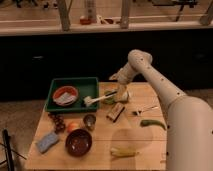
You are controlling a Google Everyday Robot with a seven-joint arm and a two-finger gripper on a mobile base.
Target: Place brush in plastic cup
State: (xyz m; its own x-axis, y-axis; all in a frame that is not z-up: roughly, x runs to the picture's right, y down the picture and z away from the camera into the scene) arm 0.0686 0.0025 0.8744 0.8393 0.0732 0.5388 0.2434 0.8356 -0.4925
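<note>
The brush point(97, 98) lies almost level, its white bristle head over the right edge of the green tray point(70, 81). Its pale handle runs right towards the plastic cup point(111, 98), a yellow-green tumbler on the table just right of the tray. Whether the handle's end is inside the cup, and whether the cup stands upright, I cannot tell. My gripper point(122, 93) hangs just to the right of the cup at the handle's right end, with the arm coming in from the right. The jaws stand open, and I see nothing gripped between them.
A red bowl point(65, 95) sits in the tray. On the table are a small metal cup point(90, 121), a dark bowl point(79, 142), a blue sponge point(47, 141), a banana point(122, 152), a green pepper point(152, 123), a fork point(145, 108) and a tan packet point(116, 111).
</note>
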